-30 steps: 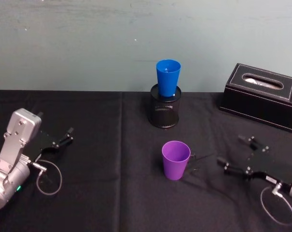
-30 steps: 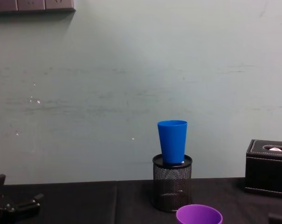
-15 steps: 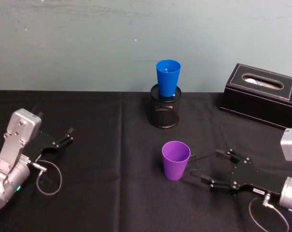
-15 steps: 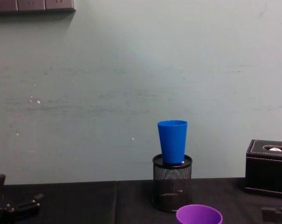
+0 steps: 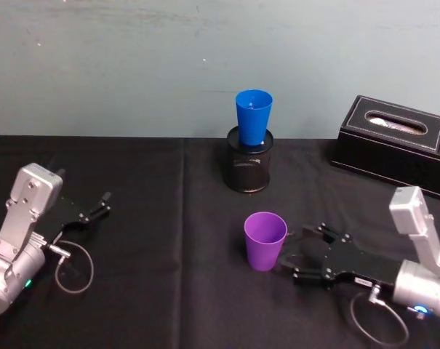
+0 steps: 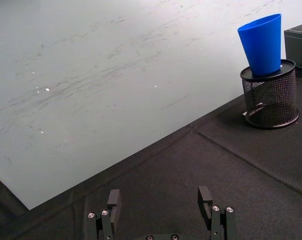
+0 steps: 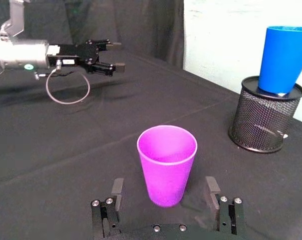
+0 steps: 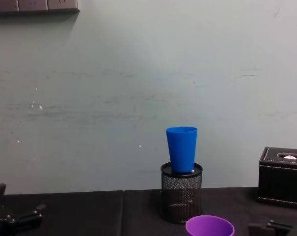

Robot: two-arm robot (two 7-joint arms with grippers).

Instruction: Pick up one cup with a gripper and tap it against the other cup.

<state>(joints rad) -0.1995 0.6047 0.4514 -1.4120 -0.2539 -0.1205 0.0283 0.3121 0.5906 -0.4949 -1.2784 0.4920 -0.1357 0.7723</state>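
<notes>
The purple cup (image 5: 265,240) stands upright on the black cloth near the table's middle, also seen as the purple cup (image 7: 166,165) up close. My right gripper (image 5: 296,254) lies low at its right side, open. Its fingers (image 7: 117,189) point at the cup's lower part, just short of it. The blue cup (image 5: 253,116) sits upright on top of an upturned black mesh pen holder (image 5: 249,166) farther back, and shows as the blue cup (image 8: 181,149) from the chest. My left gripper (image 5: 100,206) rests open at the far left, empty.
A black tissue box (image 5: 398,145) stands at the back right. Cable loops hang from both wrists onto the cloth. A pale wall runs close behind the pen holder. Open black cloth lies between the left gripper and the cups.
My right gripper has slid left across the cloth from the table's right side until its open fingers are just short of the purple cup. The left arm and both cups have stayed put.
</notes>
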